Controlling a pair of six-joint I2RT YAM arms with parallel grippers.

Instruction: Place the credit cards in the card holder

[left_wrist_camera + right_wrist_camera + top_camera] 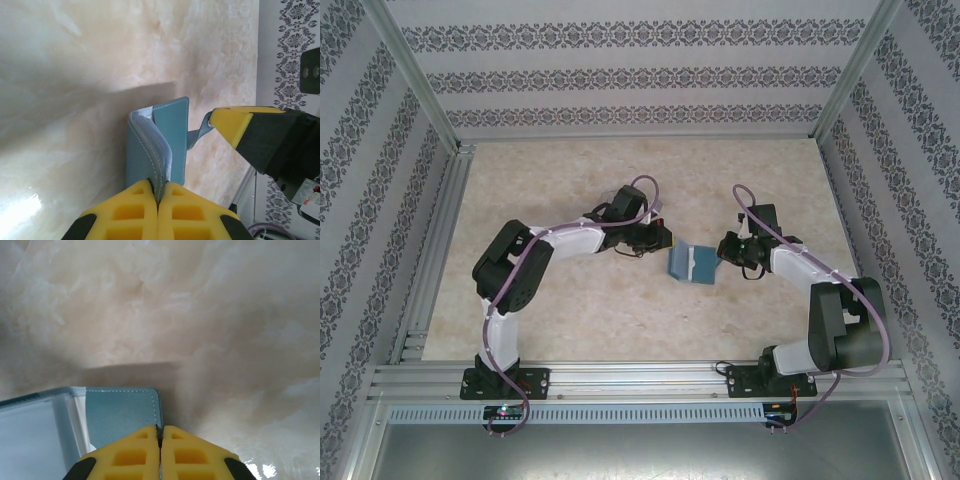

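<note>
The teal-blue card holder [692, 262] stands partly open in the middle of the table, between my two grippers. My left gripper [660, 240] is shut on the edge of one stitched flap [158, 192], with the paler inner pocket [161, 145] bulging beside it. My right gripper [725, 250] is shut on the strap at the edge of the other cover [160, 432]; its yellow finger [232, 122] pinches the holder's strap in the left wrist view. The blue cover [120, 412] and the pale inner pocket [30, 440] lie to the left of my right fingers. The credit cards are out of view.
The beige marble tabletop [620, 310] spreads around the holder. Aluminium rails run along the left side [430, 270] and the near edge [640, 375]. Patterned walls [620, 80] close in the back and both sides.
</note>
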